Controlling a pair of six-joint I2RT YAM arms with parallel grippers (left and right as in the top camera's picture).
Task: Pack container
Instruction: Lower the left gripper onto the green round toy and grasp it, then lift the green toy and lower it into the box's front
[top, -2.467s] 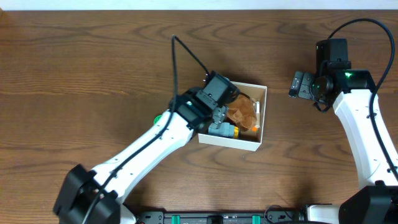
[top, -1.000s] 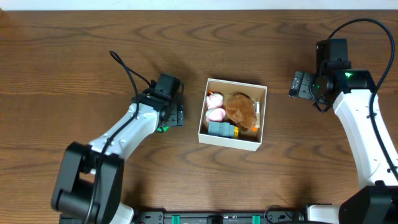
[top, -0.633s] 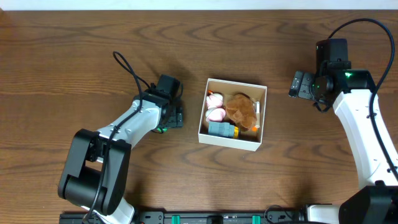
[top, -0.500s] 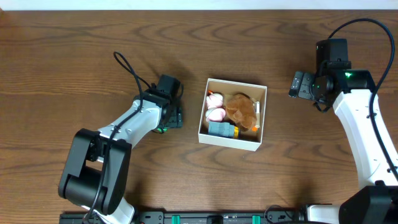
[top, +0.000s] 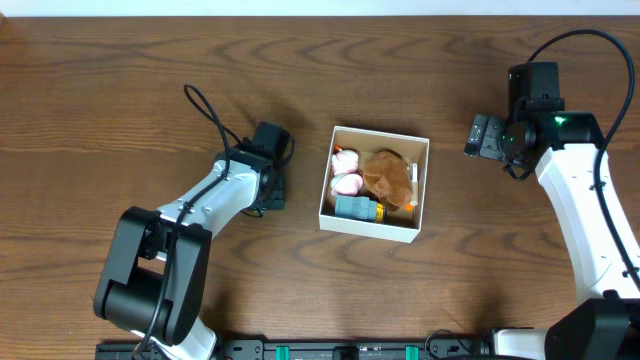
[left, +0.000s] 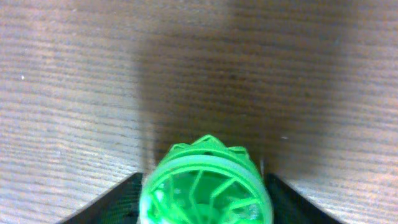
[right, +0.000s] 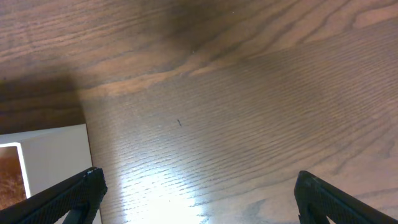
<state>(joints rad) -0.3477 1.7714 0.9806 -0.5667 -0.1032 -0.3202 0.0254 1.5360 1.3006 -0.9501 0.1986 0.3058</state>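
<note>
One white box (top: 370, 231) sits on the counter (top: 150, 80) between two claws, holding two pink toys (top: 346, 183), one brown plush (top: 388, 175) and one grey toy (top: 352, 207). The left claw (left: 203, 178) pinches one green ribbed ball (left: 205, 193). The right claw (right: 199, 180) gapes wide, empty.

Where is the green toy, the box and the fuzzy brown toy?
green toy (left: 205, 183): left wrist view, its ribbed top.
box (top: 368, 232): overhead view, its near white wall.
brown toy (top: 388, 176): overhead view, its middle.
</note>
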